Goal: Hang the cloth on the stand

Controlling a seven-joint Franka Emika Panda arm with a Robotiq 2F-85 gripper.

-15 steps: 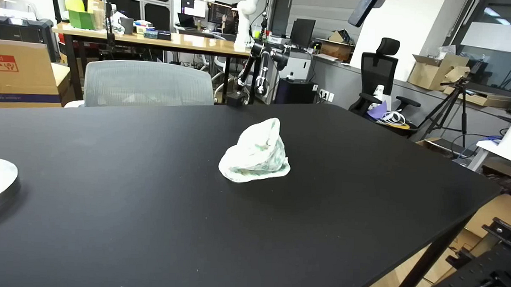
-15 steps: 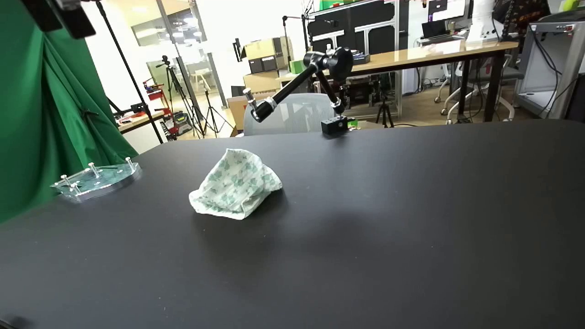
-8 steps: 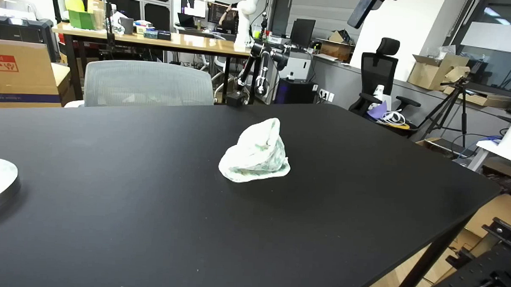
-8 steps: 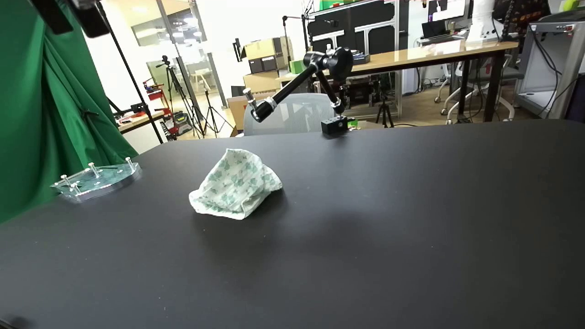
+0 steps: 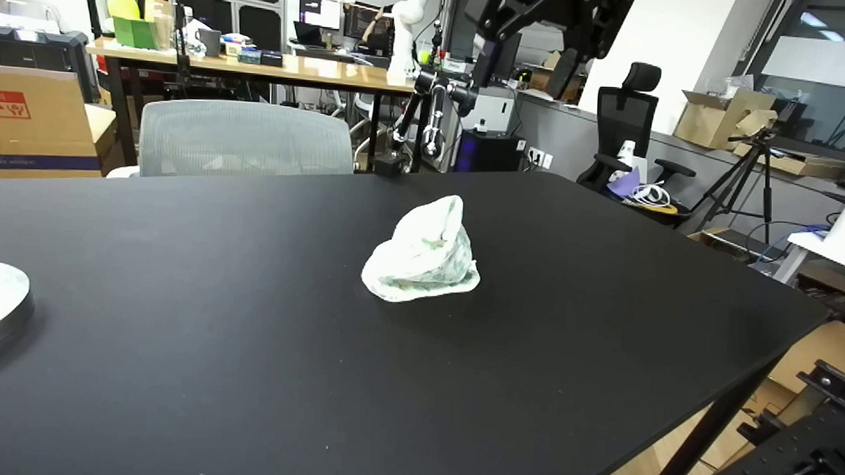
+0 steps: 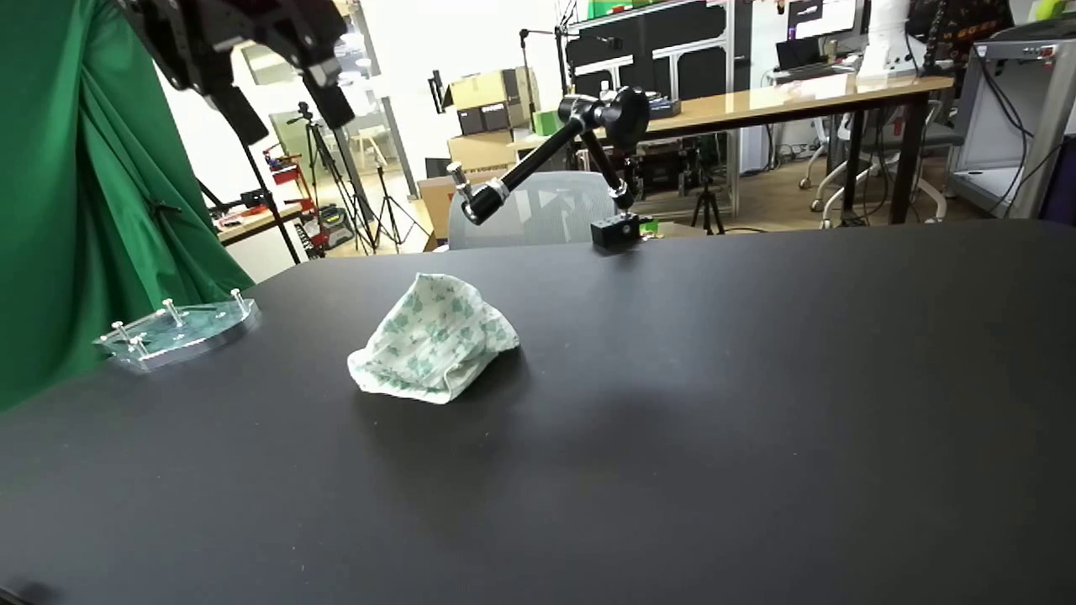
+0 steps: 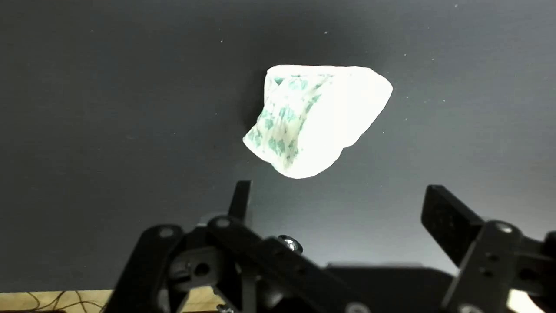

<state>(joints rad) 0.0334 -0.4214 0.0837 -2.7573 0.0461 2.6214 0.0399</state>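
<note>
We see the gripper [image 7: 339, 188] spread wide. Below it and well apart, we mark a crumpled, peaked cloth [image 7: 319, 121] on the black table [image 6: 756, 378].

In an exterior view, gripper [image 6: 294, 128] hangs high, jaws spread; crumpled cloth [image 6: 433, 340] sits well apart on black table [image 6: 723, 437].
</note>
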